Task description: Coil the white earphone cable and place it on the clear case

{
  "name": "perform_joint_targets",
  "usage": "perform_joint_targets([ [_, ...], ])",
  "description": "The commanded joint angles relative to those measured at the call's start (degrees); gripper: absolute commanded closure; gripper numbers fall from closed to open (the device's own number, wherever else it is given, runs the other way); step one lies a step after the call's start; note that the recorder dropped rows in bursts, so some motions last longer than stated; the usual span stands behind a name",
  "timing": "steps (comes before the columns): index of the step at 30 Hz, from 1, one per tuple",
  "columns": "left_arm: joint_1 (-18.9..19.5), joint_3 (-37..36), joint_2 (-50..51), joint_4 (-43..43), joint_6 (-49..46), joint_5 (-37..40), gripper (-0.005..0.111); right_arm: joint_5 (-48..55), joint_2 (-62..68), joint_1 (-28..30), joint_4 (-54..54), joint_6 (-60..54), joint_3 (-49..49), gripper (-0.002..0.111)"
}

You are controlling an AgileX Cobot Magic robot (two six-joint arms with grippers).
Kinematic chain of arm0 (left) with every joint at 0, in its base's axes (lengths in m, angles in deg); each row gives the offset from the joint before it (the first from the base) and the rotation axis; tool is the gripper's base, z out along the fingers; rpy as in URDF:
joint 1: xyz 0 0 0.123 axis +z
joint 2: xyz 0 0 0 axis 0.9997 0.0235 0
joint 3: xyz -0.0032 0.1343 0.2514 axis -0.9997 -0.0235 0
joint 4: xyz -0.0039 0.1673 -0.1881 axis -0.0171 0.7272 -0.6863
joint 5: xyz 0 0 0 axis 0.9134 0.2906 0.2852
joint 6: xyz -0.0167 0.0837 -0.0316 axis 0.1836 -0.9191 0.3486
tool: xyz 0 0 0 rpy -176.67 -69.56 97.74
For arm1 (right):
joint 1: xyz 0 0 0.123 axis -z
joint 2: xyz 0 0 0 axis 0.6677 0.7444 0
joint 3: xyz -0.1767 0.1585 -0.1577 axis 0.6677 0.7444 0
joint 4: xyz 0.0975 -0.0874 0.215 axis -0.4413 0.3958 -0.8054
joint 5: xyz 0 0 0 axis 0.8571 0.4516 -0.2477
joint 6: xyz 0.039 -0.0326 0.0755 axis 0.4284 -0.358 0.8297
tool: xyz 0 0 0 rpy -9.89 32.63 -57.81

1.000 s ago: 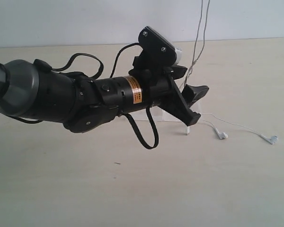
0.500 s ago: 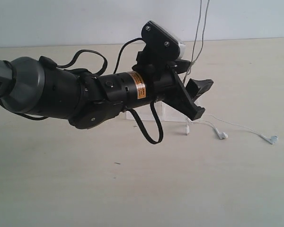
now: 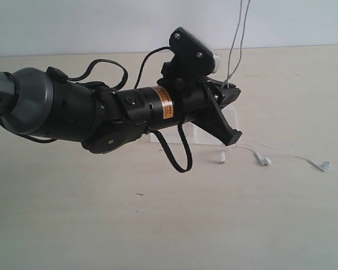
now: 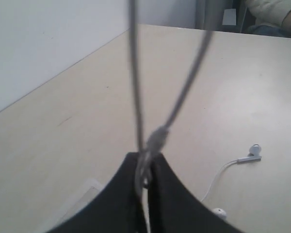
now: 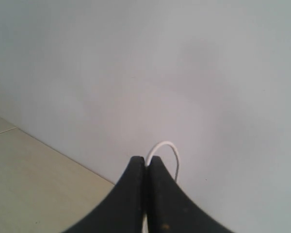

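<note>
Now, operator, your entry for this moment reads as follows.

**Change noted.** Your left gripper stood with its jaws wide apart half a second ago. It is now clenched on the two rising strands of the white earphone cable. The left wrist view confirms this: both strands converge and vanish between the closed black jaws.

**Meaning.** You likely now hold the cable at two heights, which gives you a taut span to wind. No coil is formed yet, and nothing lies on the case.

**Item 1, white earphone cable.** It is a very thin, limp, pale wire. From the left gripper it runs off at 12 o'clock, out of the exterior view. Its slack end trails across the table toward 4 o'clock. That end finishes in two small glossy earbuds, which lie apart from each other.

**Item 2, clear case.** It is flat, transparent, hard-edged plastic. It rests on the table at 6 o'clock of the left gripper and is partly hidden by the arm.

**Item 3, right gripper.** It is raised against a plain grey wall. Its jaws are pressed together, and a white loop of the cable arches out from between them, so it appears to be pinching the upper end.

**Item 4, table.** It is a matte, pale, wood-toned surface.
</note>
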Motion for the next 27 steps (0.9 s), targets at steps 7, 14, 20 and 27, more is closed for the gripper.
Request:
perform_joint_targets([
  [7,-0.31,0.23,-2.48,-0.09,-3.17,3.53,0.107,3.07,-2.38,4.55,0.68,0.05,-0.02,0.108],
  [14,-0.31,0.23,-9.56,1.73,-3.54,11.29,0.107,6.07,-7.08,12.15,0.68,0.13,-0.02,0.108],
  [20,-0.20,0.23,-15.72,2.30,-5.08,16.89,0.107,9.25,-8.92,15.94,0.85,0.13,1.65,0.108],
  [27,2.01,0.23,-22.75,3.34,-4.84,23.76,0.107,2.64,-9.27,19.36,-0.91,0.60,9.34,0.108],
])
